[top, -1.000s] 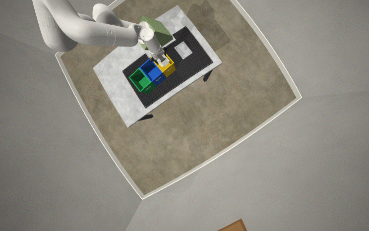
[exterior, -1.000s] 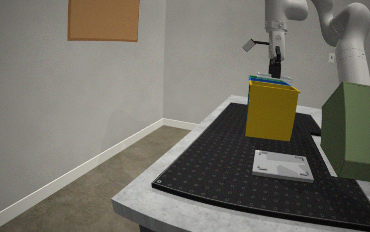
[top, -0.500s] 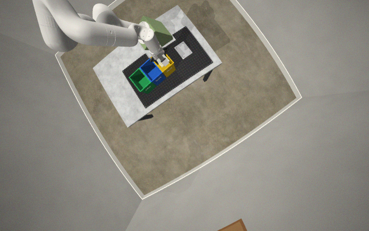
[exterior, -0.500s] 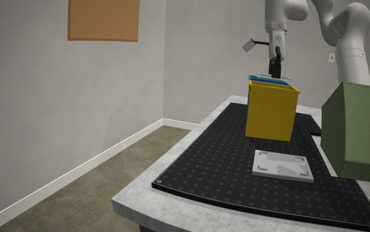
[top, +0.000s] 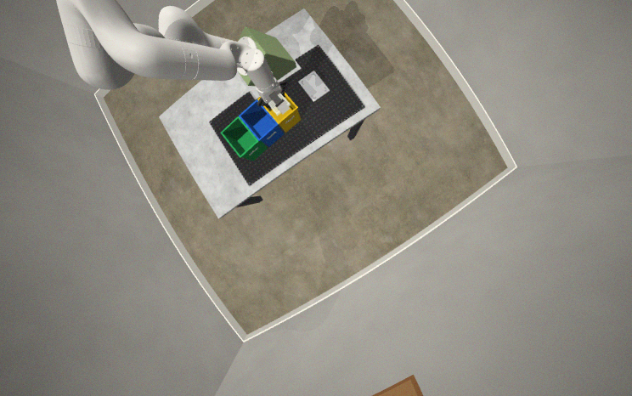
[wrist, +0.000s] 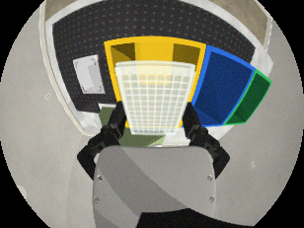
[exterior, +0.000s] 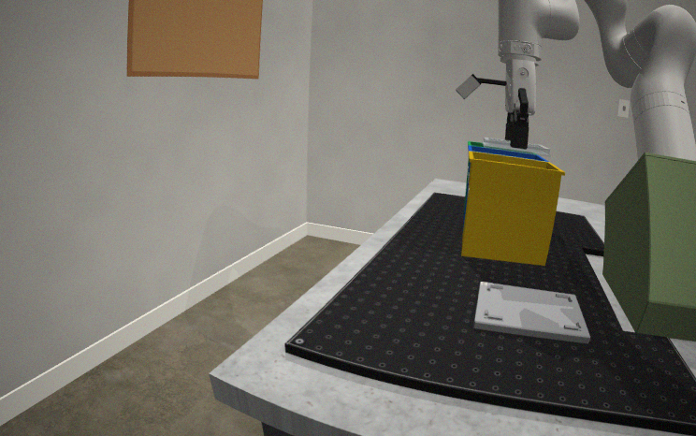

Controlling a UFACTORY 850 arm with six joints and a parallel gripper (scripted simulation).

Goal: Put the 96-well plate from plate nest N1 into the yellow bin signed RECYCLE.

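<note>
Black pegboard mat (exterior: 411, 318) covers a grey marble table (exterior: 267, 382).

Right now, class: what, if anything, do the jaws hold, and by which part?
The 96-well plate, gripped by its two opposite side edges, above the yellow bin.

Grey stone table (exterior: 246, 382), black perforated mat (exterior: 411, 308), green box (exterior: 662, 246)

Yellow bin (exterior: 508, 215), blue bin (top: 261, 123), green bin (top: 239, 137), white gridded plate (wrist: 156, 96), black dotted mat (exterior: 411, 318)
</note>
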